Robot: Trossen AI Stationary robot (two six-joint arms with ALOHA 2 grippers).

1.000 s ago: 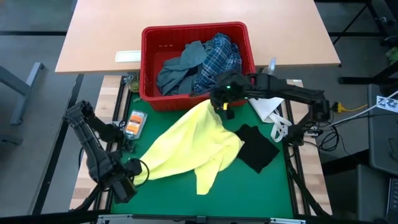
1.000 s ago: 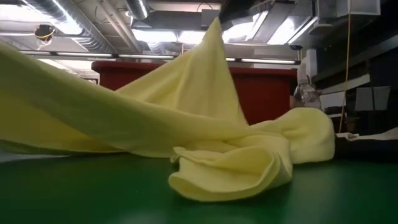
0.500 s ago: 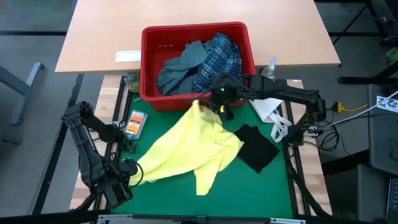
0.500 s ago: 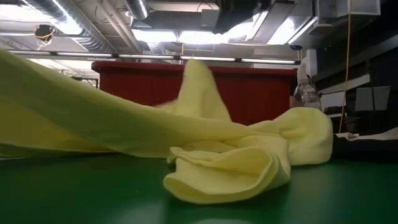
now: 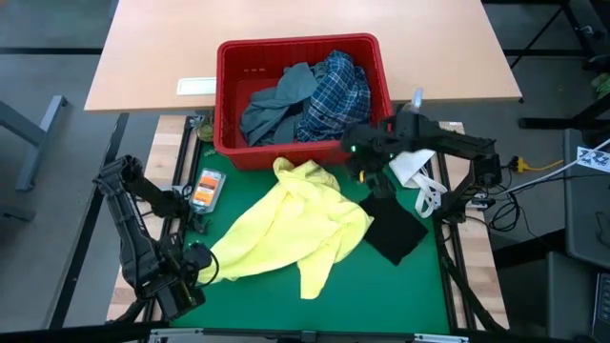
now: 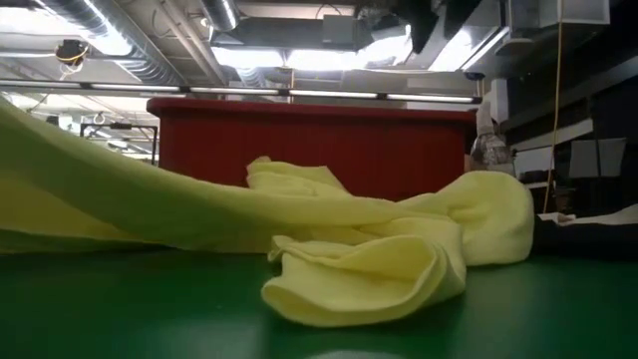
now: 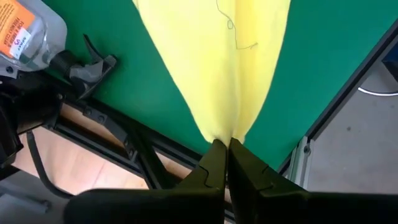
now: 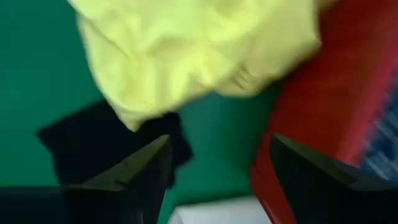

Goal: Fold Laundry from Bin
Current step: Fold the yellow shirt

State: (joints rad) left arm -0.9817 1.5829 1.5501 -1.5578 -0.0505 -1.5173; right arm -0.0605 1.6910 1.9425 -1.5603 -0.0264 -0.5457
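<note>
While the left pincer (image 7: 225,151) pinches its corner, the yellow garment (image 5: 286,224) sprawls on the green bench (image 5: 400,286).
Its long axis runs from seven to one o'clock; the right pincer (image 5: 367,164), spread and empty, hangs nearest the free end beside the red bin (image 5: 227,105).

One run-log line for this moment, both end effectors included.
left end effector: shut on yellow garment corner | right end effector: open, empty, beside red plastic bin | dark navy garment: flat on green mat
</note>
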